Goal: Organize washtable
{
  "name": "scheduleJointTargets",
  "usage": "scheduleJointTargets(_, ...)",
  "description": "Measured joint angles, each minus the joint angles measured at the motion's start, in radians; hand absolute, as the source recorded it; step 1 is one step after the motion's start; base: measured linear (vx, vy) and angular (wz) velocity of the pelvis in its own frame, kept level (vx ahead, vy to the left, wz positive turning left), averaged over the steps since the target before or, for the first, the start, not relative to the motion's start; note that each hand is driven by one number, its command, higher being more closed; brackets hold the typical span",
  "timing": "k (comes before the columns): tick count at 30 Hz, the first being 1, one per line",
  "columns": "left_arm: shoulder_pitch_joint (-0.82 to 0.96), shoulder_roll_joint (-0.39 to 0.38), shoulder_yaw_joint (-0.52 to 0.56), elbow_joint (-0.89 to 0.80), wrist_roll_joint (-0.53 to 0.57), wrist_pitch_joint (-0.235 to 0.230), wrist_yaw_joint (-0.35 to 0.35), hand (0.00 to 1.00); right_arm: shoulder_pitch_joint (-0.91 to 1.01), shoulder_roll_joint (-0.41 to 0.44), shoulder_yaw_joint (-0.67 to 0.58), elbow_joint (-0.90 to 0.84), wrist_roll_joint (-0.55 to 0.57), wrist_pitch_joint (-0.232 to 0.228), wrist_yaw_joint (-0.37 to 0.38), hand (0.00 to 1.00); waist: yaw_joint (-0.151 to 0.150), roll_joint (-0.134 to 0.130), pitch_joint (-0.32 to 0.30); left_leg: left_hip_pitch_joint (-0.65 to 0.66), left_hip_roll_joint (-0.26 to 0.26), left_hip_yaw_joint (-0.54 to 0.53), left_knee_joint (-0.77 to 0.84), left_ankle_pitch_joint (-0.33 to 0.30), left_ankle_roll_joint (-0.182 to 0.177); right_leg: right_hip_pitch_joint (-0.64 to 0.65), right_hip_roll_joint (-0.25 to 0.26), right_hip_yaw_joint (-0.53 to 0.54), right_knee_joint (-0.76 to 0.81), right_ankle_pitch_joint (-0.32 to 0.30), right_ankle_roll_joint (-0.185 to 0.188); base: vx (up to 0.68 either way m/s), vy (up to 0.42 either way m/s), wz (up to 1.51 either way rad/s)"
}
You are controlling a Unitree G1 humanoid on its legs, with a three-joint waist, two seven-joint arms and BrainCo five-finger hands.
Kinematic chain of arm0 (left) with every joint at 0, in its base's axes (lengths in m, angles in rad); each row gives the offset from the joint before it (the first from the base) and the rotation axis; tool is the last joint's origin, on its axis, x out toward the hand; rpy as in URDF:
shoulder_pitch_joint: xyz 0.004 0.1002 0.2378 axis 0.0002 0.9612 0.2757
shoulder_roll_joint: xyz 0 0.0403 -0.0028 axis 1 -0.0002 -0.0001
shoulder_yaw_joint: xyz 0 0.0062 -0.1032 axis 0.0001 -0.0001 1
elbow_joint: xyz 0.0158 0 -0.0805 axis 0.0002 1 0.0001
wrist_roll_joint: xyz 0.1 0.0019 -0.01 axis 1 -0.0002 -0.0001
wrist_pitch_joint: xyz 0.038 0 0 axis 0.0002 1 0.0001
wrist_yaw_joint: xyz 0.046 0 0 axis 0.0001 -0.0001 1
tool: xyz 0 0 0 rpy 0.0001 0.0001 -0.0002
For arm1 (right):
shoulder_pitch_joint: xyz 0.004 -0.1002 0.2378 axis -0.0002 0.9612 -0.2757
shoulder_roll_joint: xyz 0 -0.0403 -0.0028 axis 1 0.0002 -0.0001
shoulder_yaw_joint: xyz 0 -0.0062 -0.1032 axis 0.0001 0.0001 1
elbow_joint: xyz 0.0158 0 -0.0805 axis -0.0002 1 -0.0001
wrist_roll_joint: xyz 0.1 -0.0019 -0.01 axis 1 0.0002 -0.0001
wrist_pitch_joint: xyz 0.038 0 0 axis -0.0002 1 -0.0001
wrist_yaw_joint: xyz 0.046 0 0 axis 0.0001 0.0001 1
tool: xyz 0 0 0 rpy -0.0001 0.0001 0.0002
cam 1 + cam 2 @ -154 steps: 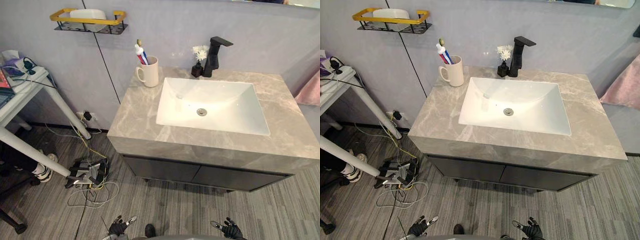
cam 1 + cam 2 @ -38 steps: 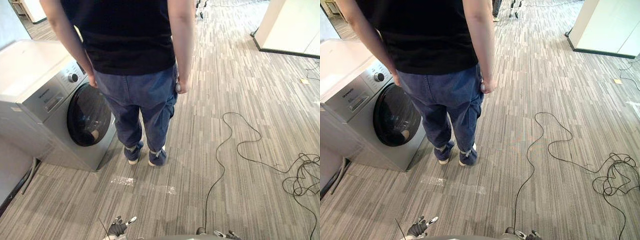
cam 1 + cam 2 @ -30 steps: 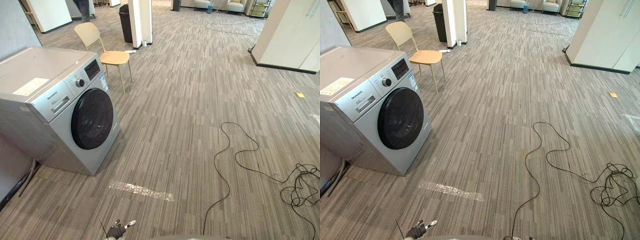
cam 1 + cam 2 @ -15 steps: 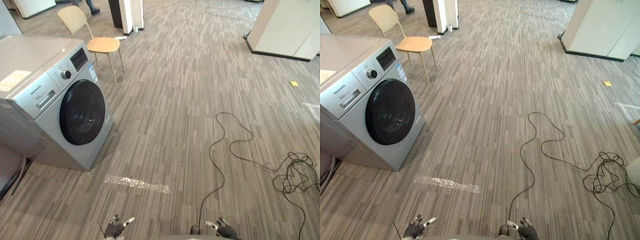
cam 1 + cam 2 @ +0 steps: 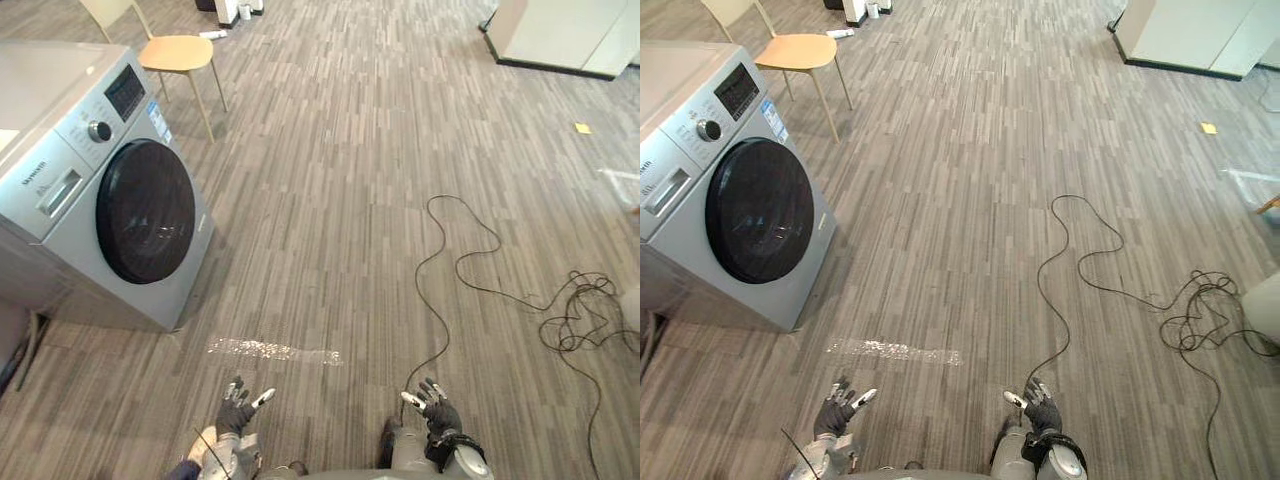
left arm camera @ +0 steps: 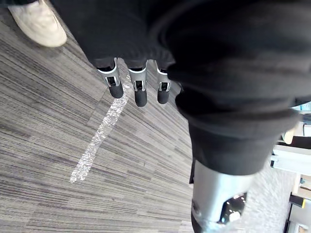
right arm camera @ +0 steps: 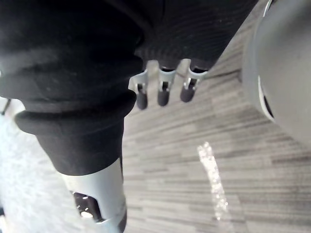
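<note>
- Nearest the camera, out from the door side of the washer (image 5: 100,200), the left hand (image 5: 237,410) hangs low over the floor (image 5: 330,180). Its fingers (image 6: 140,92) are straight and slightly spread, with nothing in them.
- Farther out from the washer, level with the left, the right hand (image 5: 433,407) is just as relaxed and empty. Its wrist view shows straight fingers (image 7: 163,94) over bare floor.
- Both hands show more fully than half a second ago, when they sat at the bottom edge. The whole view has shifted with them, so this reads as the head camera tipping down, not as a reach.
- Between the hands and the washer's front corner lies a pale tape strip (image 5: 275,350). Allowing for the camera's move, it has stayed put.
- The washer's round door is closed. A person stood just in front of it earlier, and someone is now close by the left hand.
- Beyond the washer stands a tan chair (image 5: 176,53), and far across the floor from it a white cabinet (image 5: 560,35).
- Five seconds ago the washtable lay straight ahead, but the camera has since turned to the washer and open floor. Where the washtable stands from the washer cannot be told.
- Judgement: no organizing is in hand. The robot would have to turn and walk back to the washtable before either hand could be of use.
</note>
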Motion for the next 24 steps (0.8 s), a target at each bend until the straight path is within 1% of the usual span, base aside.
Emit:
scheduleJointTargets(1,-0.003,-0.002,-0.004,0.000,0.000,0.003,0.000,0.00,0.000,0.000,-0.001,-0.002,0.000,0.000,0.000,0.00,-0.001,-0.001,0.001,0.012,0.000,0.000,0.000,-0.006,-0.010,-0.015,-0.001,-0.012,-0.007,0.002,-0.003,0.35,-0.117,0.22)
scheduleJointTargets(3,-0.017,-0.004,-0.012,-0.001,0.020,0.003,0.000,0.00,0.001,-0.001,-0.003,-0.025,-0.017,0.002,0.000,0.00,-0.006,0.002,0.003,0.049,0.009,-0.022,-0.001,-0.041,-0.064,-0.071,-0.004,-0.035,-0.016,0.027,-0.039,0.41,-0.166,0.41)
scheduleJointTargets(4,-0.018,-0.002,-0.013,-0.004,0.020,0.003,0.000,0.00,0.002,-0.001,-0.003,-0.035,-0.025,0.002,0.001,0.00,-0.010,0.006,0.003,0.061,0.019,-0.032,-0.001,-0.049,-0.079,-0.074,0.000,-0.036,-0.016,0.034,-0.049,0.52,-0.241,0.64)
scheduleJointTargets(5,-0.013,-0.005,-0.022,-0.009,0.021,0.003,-0.001,0.00,0.003,-0.012,-0.002,-0.058,-0.045,0.002,0.000,0.00,-0.013,0.032,0.007,0.086,0.053,-0.052,0.009,-0.064,-0.120,-0.072,0.017,-0.018,0.031,0.106,-0.083,0.61,-0.310,0.39)
scheduleJointTargets(6,-0.020,-0.019,-0.032,-0.018,0.022,0.004,-0.002,0.00,-0.022,-0.027,-0.001,-0.061,-0.058,0.002,0.001,0.00,0.003,0.060,0.014,0.065,0.108,-0.055,0.093,-0.050,-0.165,-0.079,0.040,-0.030,0.112,0.030,-0.109,0.75,-0.475,0.25)
scheduleJointTargets(7,-0.024,-0.023,-0.036,-0.023,0.028,0.004,-0.002,0.00,-0.034,-0.030,0.001,-0.065,-0.063,0.002,0.001,0.00,0.007,0.066,0.018,0.026,0.131,-0.061,0.175,-0.033,-0.191,-0.080,0.039,-0.035,0.139,0.001,-0.113,0.78,-0.556,0.01)
scheduleJointTargets(8,-0.022,-0.037,-0.037,-0.032,0.028,0.004,-0.003,0.00,-0.051,-0.041,0.007,-0.077,-0.080,0.002,0.002,0.00,0.008,0.079,0.025,-0.061,0.178,-0.082,0.380,0.040,-0.194,-0.056,0.045,-0.037,0.153,-0.035,-0.113,0.64,-0.483,0.02)
scheduleJointTargets(9,-0.015,-0.066,-0.038,-0.036,0.017,0.004,-0.007,0.00,-0.053,-0.056,0.020,-0.094,-0.079,0.001,0.003,0.00,0.012,0.097,0.030,-0.142,0.230,-0.102,0.588,0.158,-0.174,0.002,0.067,-0.036,0.117,-0.052,-0.116,0.63,-0.397,-0.06)
scheduleJointTargets(10,-0.013,-0.080,-0.039,-0.038,0.015,0.004,-0.011,0.00,-0.053,-0.063,0.028,-0.098,-0.079,0.001,0.003,0.00,0.015,0.104,0.030,-0.173,0.248,-0.112,0.675,0.156,-0.175,0.038,0.081,-0.034,0.093,-0.053,-0.117,0.58,-0.300,-0.23)
scheduleJointTargets(11,-0.014,-0.096,-0.045,-0.040,0.012,0.004,-0.025,0.00,-0.051,-0.071,0.038,-0.098,-0.078,0.001,0.006,0.00,0.020,0.103,0.036,-0.212,0.268,-0.123,0.797,0.149,-0.168,0.114,0.099,-0.021,0.047,-0.053,-0.117,0.55,-0.259,-0.24)
scheduleJointTargets(12,-0.015,-0.098,-0.053,-0.041,0.012,0.003,-0.031,0.00,-0.049,-0.074,0.038,-0.098,-0.078,0.000,0.009,0.00,0.024,0.103,0.037,-0.229,0.267,-0.125,0.828,0.145,-0.167,0.151,0.103,-0.015,0.028,-0.053,-0.117,0.49,-0.186,-0.25)
scheduleJointTargets(13,-0.014,-0.097,-0.067,-0.055,0.009,0.003,-0.042,0.00,-0.044,-0.079,0.034,-0.097,-0.078,-0.001,0.012,0.00,0.024,0.093,0.043,-0.261,0.261,-0.111,0.850,0.130,-0.143,0.219,0.106,-0.004,-0.009,-0.053,-0.117,0.44,-0.118,-0.26)
scheduleJointTargets(14,-0.013,-0.097,-0.073,-0.081,0.004,0.002,-0.046,0.00,-0.044,-0.087,0.033,-0.097,-0.078,-0.001,0.014,0.00,0.028,0.090,0.044,-0.299,0.259,-0.086,0.832,0.112,-0.112,0.264,0.109,0.012,-0.040,-0.053,-0.117,0.42,-0.093,-0.30)
scheduleJointTargets(15,-0.013,-0.097,-0.073,-0.094,0.002,0.001,-0.047,0.00,-0.046,-0.089,0.032,-0.097,-0.079,-0.001,0.015,0.00,0.030,0.090,0.045,-0.321,0.258,-0.076,0.808,0.105,-0.104,0.279,0.111,0.021,-0.052,-0.053,-0.117,0.44,-0.013,-0.49)
scheduleJointTargets(16,-0.013,-0.096,-0.072,-0.117,-0.003,0.000,-0.049,0.00,-0.051,-0.091,0.032,-0.096,-0.079,0.001,0.018,0.00,0.034,0.087,0.047,-0.377,0.236,-0.078,0.705,0.081,-0.097,0.308,0.105,0.047,-0.069,-0.056,-0.112,0.35,0.047,-0.48)
scheduleJointTargets(18,-0.013,-0.096,-0.073,-0.129,-0.003,-0.001,-0.054,0.00,-0.049,-0.087,0.029,-0.096,-0.079,0.001,0.019,0.00,0.033,0.072,0.057,-0.403,0.186,-0.089,0.552,0.076,-0.089,0.345,0.076,0.066,-0.074,-0.077,-0.078,0.30,0.112,-0.34)
scheduleJointTargets(19,-0.009,-0.097,-0.077,-0.141,-0.003,0.000,-0.067,0.00,-0.045,-0.084,0.020,-0.096,-0.079,0.001,0.020,0.00,0.032,0.067,0.060,-0.419,0.141,-0.116,0.408,0.083,-0.088,0.378,0.048,0.067,-0.077,-0.104,-0.042,0.33,0.218,-0.11)
scheduleJointTargets(20,-0.001,-0.097,-0.080,-0.159,-0.003,-0.001,-0.070,0.00,-0.034,-0.084,0.013,-0.096,-0.079,0.002,0.020,0.00,0.030,0.067,0.059,-0.428,0.114,-0.151,0.292,0.093,-0.099,0.404,0.035,0.066,-0.085,-0.131,-0.010,0.41,0.315,-0.11)
scheduleJointTargets(21,0.013,-0.097,-0.081,-0.181,-0.003,-0.005,-0.070,0.00,-0.018,-0.087,0.011,-0.096,-0.079,0.002,0.019,0.00,0.031,0.079,0.057,-0.445,0.099,-0.197,0.156,0.136,-0.096,0.440,0.028,0.066,-0.104,-0.166,0.034,0.35,0.307,-0.12)
scheduleJointTargets(22,0.015,-0.095,-0.081,-0.182,-0.003,-0.006,-0.070,0.00,-0.014,-0.086,0.011,-0.090,-0.079,0.002,0.019,0.00,0.033,0.085,0.058,-0.454,0.098,-0.217,0.139,0.198,-0.089,0.455,0.026,0.068,-0.109,-0.177,0.052,0.45,0.409,-0.16)
scheduleJointTargets(23,0.030,-0.086,-0.086,-0.190,-0.004,-0.006,-0.069,0.00,0.002,-0.076,0.018,-0.089,-0.079,0.003,0.019,0.00,0.036,0.082,0.044,-0.452,0.075,-0.219,0.161,0.284,-0.039,0.485,0.009,0.072,-0.123,-0.187,0.071,0.38,0.309,-0.03)
scheduleJointTargets(24,0.029,-0.066,-0.087,-0.207,-0.006,-0.006,-0.069,0.00,0.008,-0.060,0.032,-0.092,-0.079,0.003,0.020,0.00,0.033,0.050,0.033,-0.465,0.052,-0.216,0.195,0.253,-0.018,0.482,-0.011,0.073,-0.132,-0.180,0.066,0.41,0.268,0.02)
